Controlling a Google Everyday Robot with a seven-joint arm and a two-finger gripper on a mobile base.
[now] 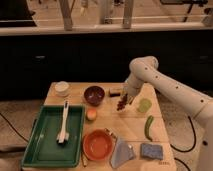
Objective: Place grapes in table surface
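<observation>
**Item:** grapes, a dark reddish bunch at the tip of the gripper. They are over the table surface, toward its far right corner. Whether the bunch already touches the wood is hard to tell.

**Gripper state:** clenched on the bunch, by appearance.

**Hazards:**
- Letting go from a height would likely send berries rolling toward the right edge, or against the pale green cup just beside.
- The maroon bowl stands near on the left. A drift that way could drop the bunch into it rather than onto wood.
- Too hard a squeeze may crush berries.

**Arm****:** white, entering from the right edge. The elbow is raised above the far edge, the forearm angles down and leftward, and the wrist points at the tabletop.
</observation>
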